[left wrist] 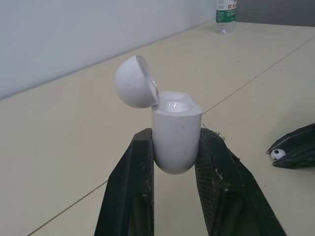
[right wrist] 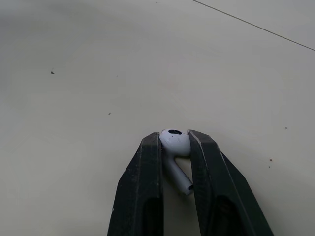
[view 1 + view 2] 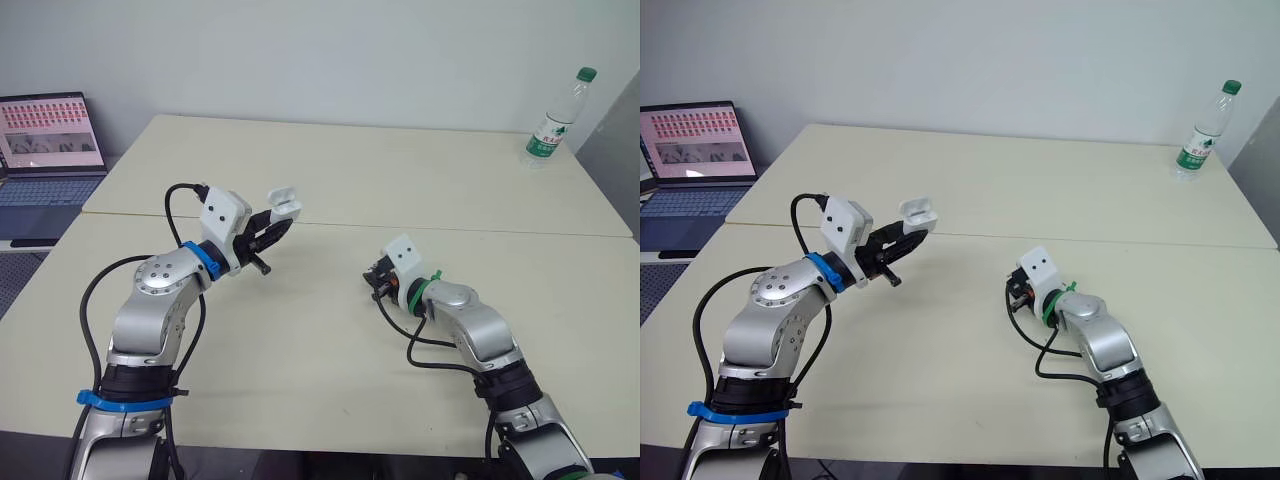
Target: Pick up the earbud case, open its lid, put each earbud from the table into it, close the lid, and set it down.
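Open laptop (image 3: pixel 45 150) beside the table (image 3: pixel 350 160); water bottle (image 3: pixel 556 120) upright on it.

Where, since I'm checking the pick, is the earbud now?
The earbud is pinched in the right gripper on the robot's right, close to the table, across from the open earbud case in the left gripper.

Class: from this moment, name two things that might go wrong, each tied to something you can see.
1. The right pincer grips the earbud by its round head; it may twist or slip onto the table.
2. The left pincer holds the open case low on its rounded base, so pressing the earbud in may tip it or knock the lid shut.
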`<state>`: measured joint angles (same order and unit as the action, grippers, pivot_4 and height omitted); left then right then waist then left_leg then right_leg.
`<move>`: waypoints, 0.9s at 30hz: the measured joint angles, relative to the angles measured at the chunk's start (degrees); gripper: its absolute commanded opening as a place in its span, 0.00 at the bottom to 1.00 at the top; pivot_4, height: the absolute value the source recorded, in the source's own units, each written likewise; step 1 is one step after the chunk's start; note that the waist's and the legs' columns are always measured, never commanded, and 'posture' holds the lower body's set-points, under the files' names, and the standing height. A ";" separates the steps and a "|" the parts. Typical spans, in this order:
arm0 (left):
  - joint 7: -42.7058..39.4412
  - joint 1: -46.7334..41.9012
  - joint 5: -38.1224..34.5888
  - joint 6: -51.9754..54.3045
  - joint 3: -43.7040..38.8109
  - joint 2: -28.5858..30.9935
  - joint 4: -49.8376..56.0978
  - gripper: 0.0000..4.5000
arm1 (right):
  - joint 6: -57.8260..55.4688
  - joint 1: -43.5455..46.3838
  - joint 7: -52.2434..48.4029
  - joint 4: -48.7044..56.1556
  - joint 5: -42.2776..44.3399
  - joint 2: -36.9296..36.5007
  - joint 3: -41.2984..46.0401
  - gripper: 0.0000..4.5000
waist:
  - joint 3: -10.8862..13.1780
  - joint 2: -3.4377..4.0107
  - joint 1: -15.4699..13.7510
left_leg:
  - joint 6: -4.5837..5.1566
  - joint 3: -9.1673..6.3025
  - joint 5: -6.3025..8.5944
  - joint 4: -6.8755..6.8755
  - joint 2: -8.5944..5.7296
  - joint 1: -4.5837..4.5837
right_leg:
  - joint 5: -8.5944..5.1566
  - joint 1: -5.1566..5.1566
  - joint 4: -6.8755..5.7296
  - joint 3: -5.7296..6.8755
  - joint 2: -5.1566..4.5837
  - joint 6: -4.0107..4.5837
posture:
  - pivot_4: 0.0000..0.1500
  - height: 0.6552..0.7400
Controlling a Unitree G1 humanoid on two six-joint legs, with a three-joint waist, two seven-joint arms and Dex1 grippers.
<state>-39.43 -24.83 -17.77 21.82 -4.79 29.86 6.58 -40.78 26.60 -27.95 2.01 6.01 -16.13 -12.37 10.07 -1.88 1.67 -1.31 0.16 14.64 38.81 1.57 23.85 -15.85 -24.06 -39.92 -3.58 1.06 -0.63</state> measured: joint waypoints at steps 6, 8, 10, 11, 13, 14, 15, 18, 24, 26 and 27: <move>0.46 -0.27 0.00 -1.53 0.06 -1.50 -0.38 0.17 | -0.36 -4.90 -20.27 10.67 5.65 -23.98 0.32 0.09 | 0.04 0.04 -0.49 | 0.03 -0.01 0.02 0.02 -0.20 0.07 | -0.05 0.05 0.18 0.01 -0.14 -0.17 | 1.00 1.00; 0.80 0.09 0.04 -2.64 0.09 -2.35 -0.50 0.17 | 2.60 -8.75 -30.14 12.31 8.23 -35.41 3.35 0.09 | 0.04 0.03 -0.43 | 0.08 -0.09 0.04 0.00 -0.13 -0.01 | -0.05 0.27 0.40 0.09 -0.12 -0.20 | 1.00 1.00; 1.35 0.60 0.22 -3.74 0.16 -3.28 -0.52 0.17 | 7.67 -12.48 -37.19 10.46 8.69 -44.06 6.26 0.09 | 0.04 0.03 -0.25 | 0.11 -0.12 0.06 -0.03 -0.07 -0.18 | -0.05 0.48 0.53 0.13 -0.10 -0.20 | 1.00 1.00; 1.58 0.79 0.38 -4.44 0.27 -3.70 -0.65 0.17 | 11.60 -14.02 -40.08 8.02 8.34 -47.24 7.45 0.09 | 0.05 0.01 -0.08 | 0.11 -0.09 0.06 -0.03 0.00 -0.34 | -0.05 0.63 0.59 0.13 -0.06 -0.20 | 1.00 1.00; 2.16 0.97 0.79 -6.02 0.64 -5.10 -0.61 0.17 | 20.57 -16.72 -43.98 0.97 6.04 -51.94 8.16 0.09 | 0.06 0.00 0.16 | 0.11 0.06 0.07 -0.12 0.03 -0.69 | -0.06 0.94 0.75 0.03 -0.04 -0.21 | 1.00 1.00; 2.68 1.13 1.03 -6.71 0.70 -5.69 -0.61 0.17 | 25.84 -17.39 -45.52 -4.00 4.24 -53.66 8.24 0.09 | 0.06 0.00 0.21 | 0.11 0.19 0.07 -0.13 0.05 -0.78 | -0.05 0.97 0.75 -0.05 -0.04 -0.23 | 1.00 1.00; 2.99 1.34 1.10 -7.31 0.70 -6.28 -0.57 0.17 | 30.02 -17.59 -46.38 -8.15 2.81 -54.72 8.24 0.09 | 0.06 0.00 0.23 | 0.12 0.31 0.06 -0.13 0.05 -0.84 | -0.03 0.98 0.74 -0.14 -0.04 -0.26 | 1.00 1.00; 3.97 1.97 1.26 -7.92 1.20 -7.69 -0.43 0.17 | 41.14 -16.07 -47.93 -19.66 -1.60 -55.92 7.69 0.09 | 0.06 0.00 0.37 | 0.12 0.53 0.06 -0.11 0.08 -0.96 | 0.05 1.01 0.74 -0.36 -0.02 -0.39 | 1.00 1.00; 4.96 2.67 1.63 -8.62 2.14 -8.43 -0.01 0.17 | 55.94 -7.97 -49.44 -37.16 -9.70 -55.36 3.21 0.09 | 0.06 0.04 0.37 | 0.12 0.62 0.06 -0.11 0.05 -0.96 | 0.09 0.98 0.74 -0.51 -0.03 -0.39 | 1.00 1.00; 5.03 3.07 1.63 -8.61 2.12 -8.37 0.10 0.17 | 58.68 -6.44 -49.65 -41.19 -11.48 -55.32 2.28 0.09 | 0.06 0.04 0.23 | 0.12 0.61 0.07 -0.11 0.04 -0.95 | 0.10 0.98 0.75 -0.51 -0.04 -0.39 | 1.00 1.00; 5.03 3.42 1.62 -8.57 2.12 -8.23 0.16 0.17 | 59.64 -5.75 -49.96 -42.88 -11.71 -55.14 2.10 0.09 | 0.06 0.04 0.21 | 0.12 0.61 0.07 -0.11 0.04 -0.95 | 0.10 0.98 0.75 -0.52 -0.05 -0.38 | 1.00 1.00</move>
<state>-34.39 -21.41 -16.14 13.25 -2.67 21.62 6.73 18.86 20.85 -77.91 -40.88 -5.69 -71.27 -10.27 10.13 -1.84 1.87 -1.19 0.77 14.71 38.70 1.61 22.89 -15.76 -23.08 -39.18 -4.10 1.01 -1.02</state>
